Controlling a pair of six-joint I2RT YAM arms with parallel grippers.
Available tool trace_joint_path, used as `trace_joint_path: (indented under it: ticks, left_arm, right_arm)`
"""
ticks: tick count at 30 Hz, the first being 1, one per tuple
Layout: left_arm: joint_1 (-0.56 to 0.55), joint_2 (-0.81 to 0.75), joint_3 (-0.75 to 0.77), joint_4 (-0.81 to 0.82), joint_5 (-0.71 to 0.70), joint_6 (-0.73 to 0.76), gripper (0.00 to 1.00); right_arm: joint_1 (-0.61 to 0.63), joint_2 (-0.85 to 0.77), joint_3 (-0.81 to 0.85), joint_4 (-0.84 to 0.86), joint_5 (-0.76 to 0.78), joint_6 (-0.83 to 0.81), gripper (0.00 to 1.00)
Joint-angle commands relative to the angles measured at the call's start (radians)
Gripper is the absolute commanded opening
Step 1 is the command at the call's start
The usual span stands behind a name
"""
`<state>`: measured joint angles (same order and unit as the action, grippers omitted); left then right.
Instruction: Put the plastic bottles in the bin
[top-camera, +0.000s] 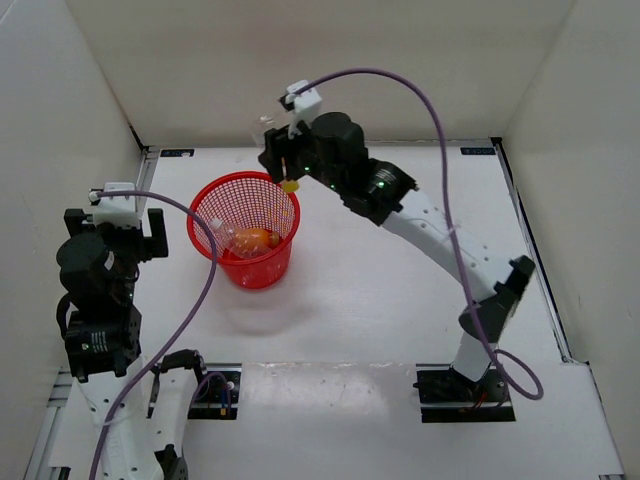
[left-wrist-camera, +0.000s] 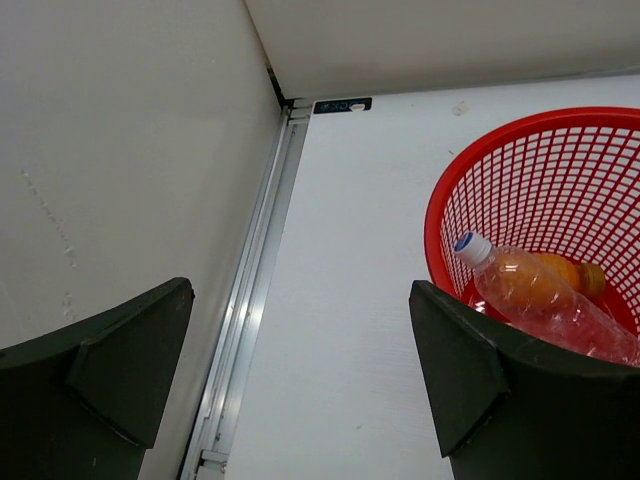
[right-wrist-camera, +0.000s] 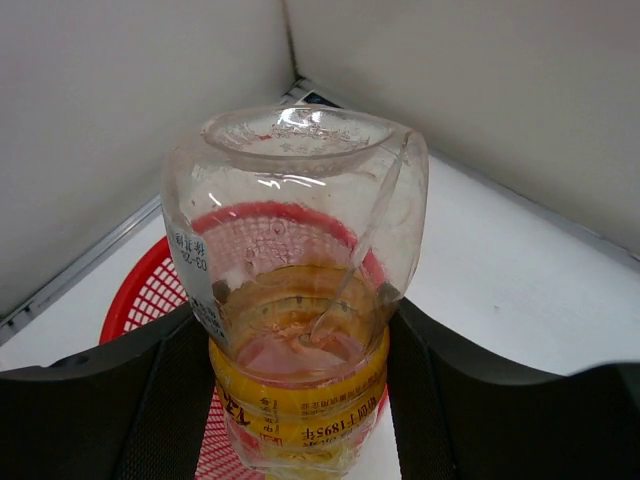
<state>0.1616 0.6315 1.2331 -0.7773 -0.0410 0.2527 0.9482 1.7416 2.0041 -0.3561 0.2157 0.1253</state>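
right gripper is clamped on the stubby clear bottle at its yellow label, bottle upside down with the cap pointing down, held above the far rim of the red bin. tall clear bottle and orange bottle lie touching inside the bin. left gripper is spread wide, holding nothing, raised above the table just left of the bin.

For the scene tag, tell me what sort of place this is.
Probably a lab robot test cell: a white table boxed in by white panels, left arm and right arm bolted at its near edge, a red mesh bin holding bottles.
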Motion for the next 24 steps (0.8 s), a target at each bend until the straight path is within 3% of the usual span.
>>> trace_joint_path:
  ticks: [1, 6, 9, 10, 11, 13, 20, 24]
  left_arm:
    - [0.006, -0.023, -0.024, -0.034, 0.001, -0.012, 1.00]
    - [0.015, -0.032, -0.034, -0.034, 0.012, -0.003, 1.00]
    - [0.015, -0.032, -0.043, -0.034, 0.012, -0.003, 1.00]
    - [0.015, -0.032, -0.043, -0.034, 0.012, -0.003, 1.00]
    - [0.015, -0.032, -0.043, -0.034, 0.012, -0.003, 1.00]
    - [0.015, -0.032, -0.052, -0.034, 0.012, -0.003, 1.00]
    - [0.015, -0.032, -0.061, -0.034, 0.021, -0.003, 1.00]
    - [0.015, -0.032, -0.075, -0.043, 0.021, -0.003, 1.00]
  right_arm:
    - [0.006, 0.111, 0.082, 0.039, -0.163, 0.010, 0.24]
    - [0.006, 0.269, 0.162, 0.000, -0.259, 0.057, 0.38]
    - [0.006, 0.292, 0.147, -0.011, -0.268, 0.068, 0.59]
    - [0.006, 0.292, 0.137, -0.011, -0.253, 0.068, 0.67]
    - [0.006, 0.292, 0.127, -0.011, -0.240, 0.068, 0.84]
    - [0.006, 0.292, 0.127, -0.021, -0.231, 0.056, 0.98]
    - [0.006, 0.191, 0.159, -0.040, -0.204, 0.011, 1.00]
    - [-0.015, -0.007, 0.084, -0.049, -0.099, 0.048, 1.00]
